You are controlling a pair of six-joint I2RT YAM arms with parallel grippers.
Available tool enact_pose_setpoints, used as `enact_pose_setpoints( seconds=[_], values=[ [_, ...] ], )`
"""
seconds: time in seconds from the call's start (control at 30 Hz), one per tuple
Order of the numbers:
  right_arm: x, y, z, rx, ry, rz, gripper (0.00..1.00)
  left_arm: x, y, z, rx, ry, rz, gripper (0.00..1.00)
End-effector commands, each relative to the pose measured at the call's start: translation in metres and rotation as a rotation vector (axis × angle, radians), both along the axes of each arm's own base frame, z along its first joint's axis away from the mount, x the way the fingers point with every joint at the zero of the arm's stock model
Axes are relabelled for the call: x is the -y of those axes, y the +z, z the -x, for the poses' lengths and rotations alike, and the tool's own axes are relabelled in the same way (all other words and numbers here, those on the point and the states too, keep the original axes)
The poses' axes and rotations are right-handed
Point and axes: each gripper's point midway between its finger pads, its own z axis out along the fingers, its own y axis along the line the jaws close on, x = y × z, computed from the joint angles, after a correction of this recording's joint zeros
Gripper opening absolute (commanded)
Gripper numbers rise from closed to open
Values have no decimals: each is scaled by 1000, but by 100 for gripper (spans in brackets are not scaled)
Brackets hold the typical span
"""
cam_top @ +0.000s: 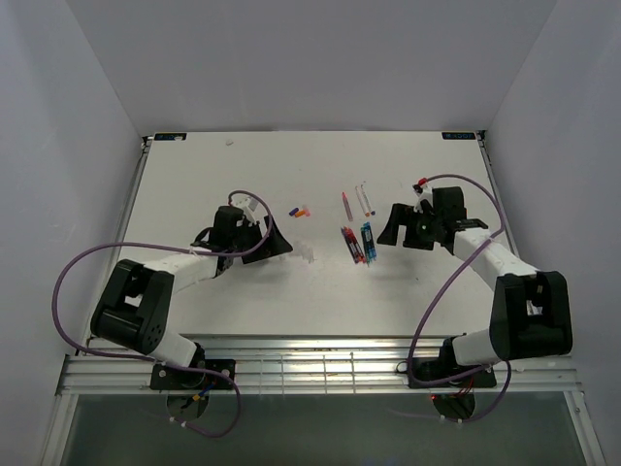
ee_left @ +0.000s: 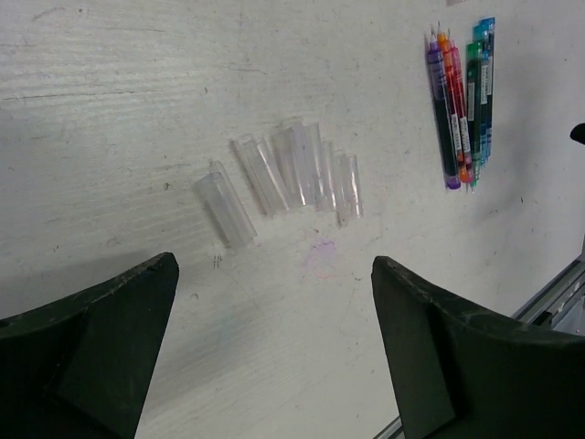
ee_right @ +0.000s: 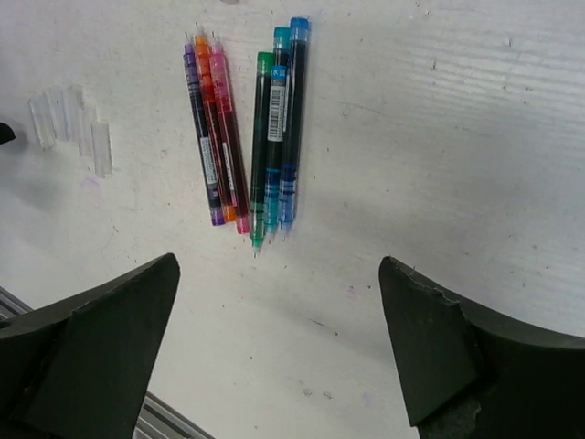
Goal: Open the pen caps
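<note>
Several pale translucent pen caps (ee_left: 283, 178) lie in a loose row on the white table; they also show in the top view (cam_top: 309, 254) and the right wrist view (ee_right: 73, 128). Small orange, blue and red caps (cam_top: 299, 210) lie further back. Several pens (ee_right: 247, 128) lie side by side in a bundle, purple, orange, pink, green and blue; the bundle also shows in the top view (cam_top: 357, 243) and the left wrist view (ee_left: 462, 105). Three more pens (cam_top: 355, 201) lie behind them. My left gripper (ee_left: 274, 265) is open and empty just short of the translucent caps. My right gripper (ee_right: 279, 265) is open and empty near the pen tips.
The table's near edge is a metal rail (cam_top: 320, 369), seen in the left wrist view (ee_left: 558, 302) and the right wrist view (ee_right: 164, 421). White walls enclose the table on three sides. A faint purple ink stain (ee_left: 320, 259) marks the table by the caps.
</note>
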Motion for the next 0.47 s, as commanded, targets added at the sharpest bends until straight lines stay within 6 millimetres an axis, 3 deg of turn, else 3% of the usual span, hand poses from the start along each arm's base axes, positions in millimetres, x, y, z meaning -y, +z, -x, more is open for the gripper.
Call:
enact_pose_setpoints(
  seconds=[0.0, 0.1, 0.27, 0.37, 0.43],
  values=[
    [2, 2, 16, -3, -9, 2, 94, 1, 17, 0, 44, 3, 31, 98],
    [4, 6, 29, 13, -24, 4, 92, -3, 24, 6, 68, 17, 41, 98],
    [7, -15, 58, -67, -42, 31, 90, -5, 24, 28, 65, 21, 97, 98],
    [-2, -17, 73, -46, 10, 22, 90, -2, 28, 41, 82, 3, 146, 98],
    [-14, -14, 88, -13, 81, -23, 90, 4, 41, 51, 109, -36, 211, 98]
  ],
)
